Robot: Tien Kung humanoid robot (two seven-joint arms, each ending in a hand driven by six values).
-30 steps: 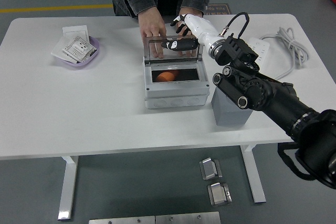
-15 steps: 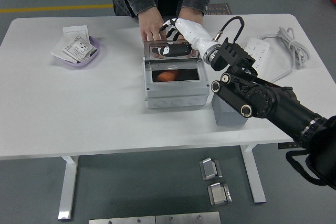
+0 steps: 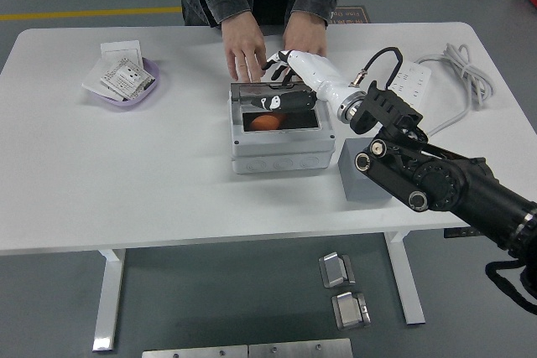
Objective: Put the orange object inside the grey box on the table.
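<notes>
Orange object (image 3: 265, 122) sits inside the grey box (image 3: 281, 150), left of centre in the opening, visible below the raised clear hinged lid (image 3: 273, 98). Box is mid-table on the white table (image 3: 126, 173).

Right hand (image 3: 289, 81) reaches in from the right, over the box's far edge, at the lid. Fingers (image 3: 278, 63) are spread and loosely curled; whether they press on the lid or just hover, can't tell. No object is visibly held.

Person at the far side: both hands (image 3: 245, 52) flat on the table just behind the box.

Grey block (image 3: 362, 175) just right of the box. Purple bowl (image 3: 127, 90) with packets far left. White power strip (image 3: 413, 80) with cable far right.
</notes>
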